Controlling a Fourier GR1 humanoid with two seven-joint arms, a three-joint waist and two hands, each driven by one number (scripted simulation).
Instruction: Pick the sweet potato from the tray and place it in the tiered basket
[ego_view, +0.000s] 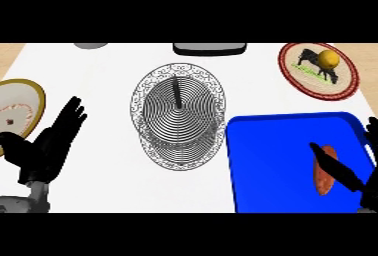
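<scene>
A reddish-brown sweet potato (322, 175) lies on the right part of the blue tray (273, 165). My right hand (347, 175) comes in from the lower right; its thumb lies across the sweet potato and its fingers (371, 131) rise along the tray's right edge, so the hand stands around it, fingers straight. The wire tiered basket (179, 115) stands at the middle of the counter, left of the tray. At the lower left my left hand (46, 145) rests open, fingers up.
A gold-rimmed plate (16, 107) lies at the left edge. At the back right a red-rimmed plate (319, 67) with a cow picture carries a yellow round fruit (329, 60). A dark object (210, 48) and a grey one (91, 45) sit at the far edge.
</scene>
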